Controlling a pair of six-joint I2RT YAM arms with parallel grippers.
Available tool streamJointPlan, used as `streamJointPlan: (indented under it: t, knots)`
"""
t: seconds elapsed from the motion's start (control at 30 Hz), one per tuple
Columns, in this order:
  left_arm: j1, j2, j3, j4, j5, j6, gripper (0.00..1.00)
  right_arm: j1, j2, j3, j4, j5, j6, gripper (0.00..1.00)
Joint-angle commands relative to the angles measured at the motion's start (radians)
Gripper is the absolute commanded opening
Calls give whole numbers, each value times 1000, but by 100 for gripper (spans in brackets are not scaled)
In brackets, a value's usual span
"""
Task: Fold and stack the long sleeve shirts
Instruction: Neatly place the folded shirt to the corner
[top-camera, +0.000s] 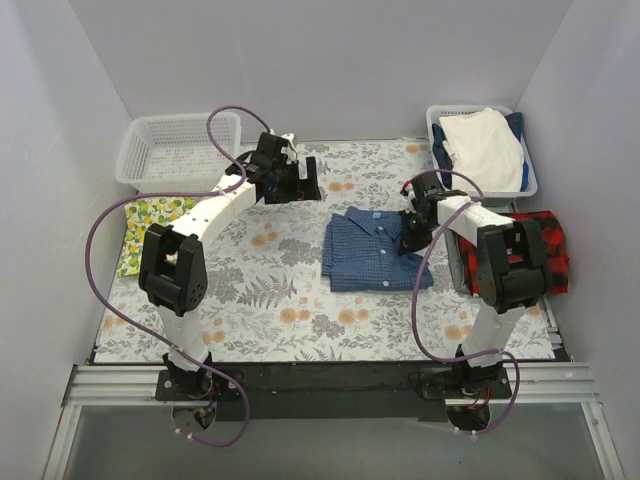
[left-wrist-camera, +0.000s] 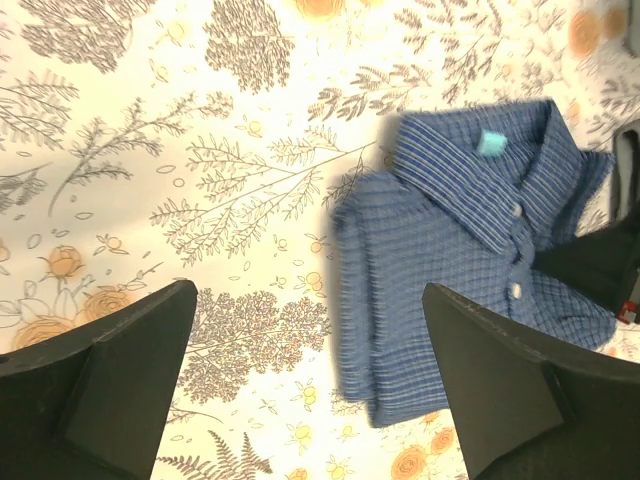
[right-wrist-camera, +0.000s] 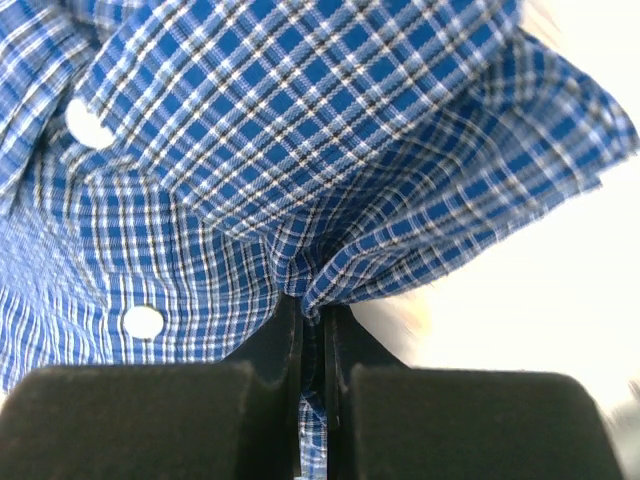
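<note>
The blue checked shirt (top-camera: 372, 250) lies folded in the middle of the table, collar toward the back. My right gripper (top-camera: 411, 238) is at its right edge and shut on a pinch of its cloth (right-wrist-camera: 300, 200); the fabric runs down between the fingers. The red-and-black plaid shirt (top-camera: 548, 250) lies at the right edge, partly hidden behind my right arm. My left gripper (top-camera: 300, 180) hovers open and empty over the back of the table, left of the blue shirt. In the left wrist view the blue shirt (left-wrist-camera: 470, 250) lies between and beyond the fingertips (left-wrist-camera: 130, 340).
A flowered cloth (top-camera: 270, 300) covers the table. An empty white basket (top-camera: 180, 150) stands at back left. A basket at back right (top-camera: 532, 182) holds a white garment (top-camera: 485, 148) over dark blue cloth. A lemon-print cloth (top-camera: 145, 230) lies at the left edge.
</note>
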Motion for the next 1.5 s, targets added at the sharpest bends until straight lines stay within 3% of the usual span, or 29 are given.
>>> streamJointPlan:
  t: [0.0,0.2,0.57,0.9,1.1,1.23,1.27,1.37,1.47]
  knots:
    - [15,-67,22,-19,-19,3,98,-74,-135,-62,-214,275,-58,1]
    - [26,-87,3,-24,-29,-9,98,-203,-316,-34,-288,473,-86,1]
    - [54,-139,-60,-2,24,-28,98,-409,-454,36,-325,637,-144,1]
    - [65,-133,-57,-8,39,-35,98,-597,-318,213,-327,708,-104,1]
    - [71,-119,-60,-11,19,-49,98,-634,-208,302,-314,726,-77,1]
    - [75,-121,-66,-14,-13,-51,98,-636,-201,306,-310,719,-47,49]
    - [77,-121,-69,-14,-22,-52,98,-636,-207,305,-305,717,-41,67]
    - [80,-114,-70,-13,-42,-58,98,-636,-252,313,-287,731,-23,82]
    - [80,-107,-66,-10,-52,-64,98,-636,-319,310,-259,694,-7,84]
